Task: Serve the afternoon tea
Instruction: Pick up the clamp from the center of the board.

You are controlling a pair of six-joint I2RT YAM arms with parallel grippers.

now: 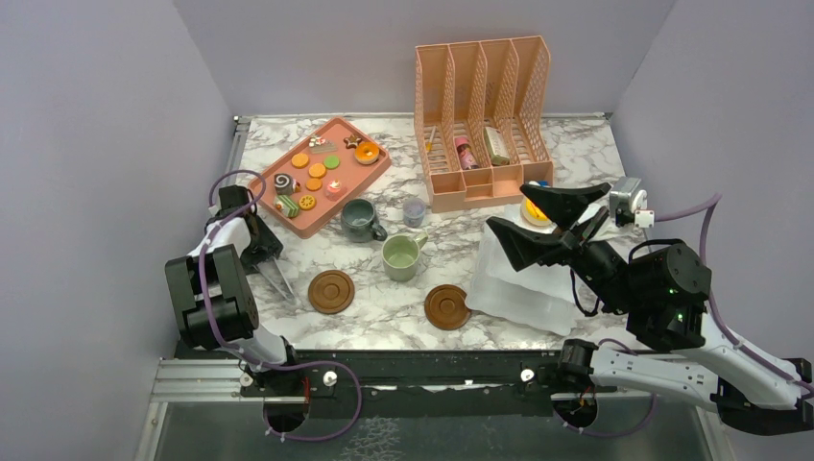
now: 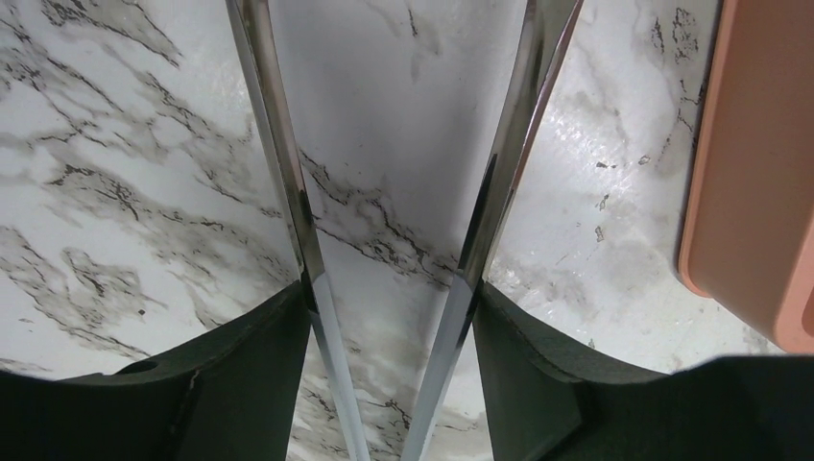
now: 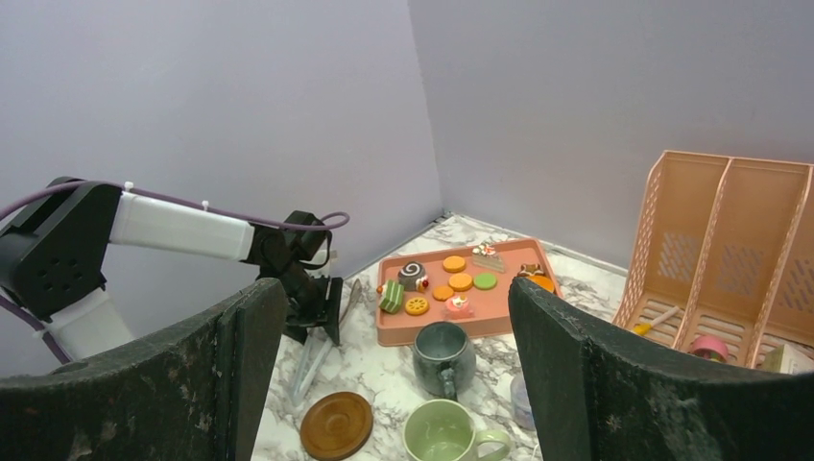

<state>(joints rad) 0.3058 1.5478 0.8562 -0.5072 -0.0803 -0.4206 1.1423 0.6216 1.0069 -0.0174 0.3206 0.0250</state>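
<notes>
A grey-blue mug and a pale green mug stand on the marble in front of a pink tray of toy cookies and cakes. Two brown coasters lie bare near the front edge. My left gripper is left of the tray, pointing down. Its pads press on both arms of metal tongs, which narrow toward the front edge. My right gripper hangs open and raised at the right, with nothing in it.
A peach file organiser stands at the back with a pink bottle inside. A tiny lilac cup sits beside the mugs. A white sheet lies under the right arm. The tray's corner is just right of the left gripper.
</notes>
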